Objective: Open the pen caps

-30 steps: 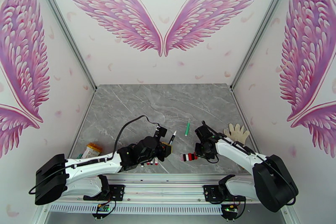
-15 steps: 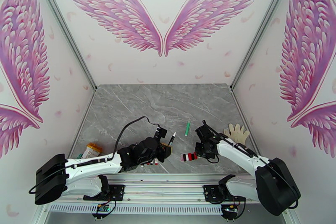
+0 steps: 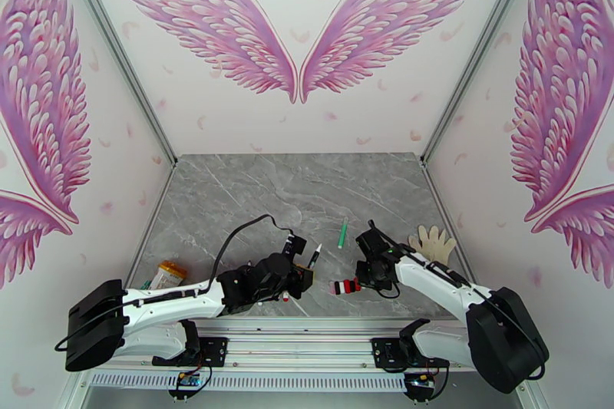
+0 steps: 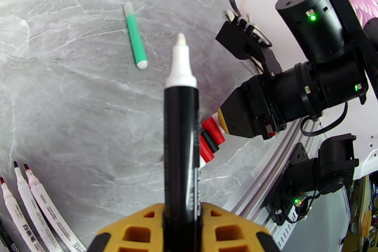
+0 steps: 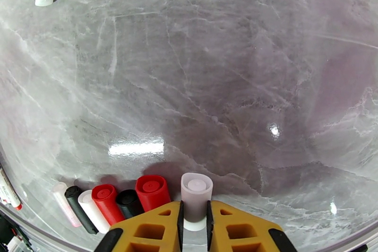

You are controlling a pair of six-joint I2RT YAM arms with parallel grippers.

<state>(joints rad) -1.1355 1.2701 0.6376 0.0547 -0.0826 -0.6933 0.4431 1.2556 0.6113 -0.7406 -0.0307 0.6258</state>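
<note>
Pen caps [image 3: 345, 286]: a short row of red, black and white, side by side on the grey marble table [image 3: 253, 188] near its front edge. This row is the reference for what follows.

Far left of the row: an orange-yellow object [image 3: 167, 274]. The top view shows it as a small container on its side, with a white label.

Near left of the row: the left gripper [image 3: 305, 277], clamped tight on a black pen [image 4: 181, 144]. The top view gives only a dark stick with a pale end. The left wrist view shows the pen uncapped, its white tip bare and pointing away from the fingers. That view also picks up three white-barrelled pens [image 4: 28, 201] lying parallel, tips exposed, left of the row.

Behind the row, well apart: a green pen [image 3: 343, 232], lying alone with a white end.

Right end of the row: the right gripper [image 5: 194, 210], yellow fingers pinching a white cap [image 5: 196, 189], just beside the last red cap. I cannot tell whether the two touch. The right wrist view separates the rest of the row, left to right: pale pink, black, white, red, black, red. From above they blur into one band.

Right of the row and further back: a white glove [image 3: 434, 243], flat on the table.
</note>
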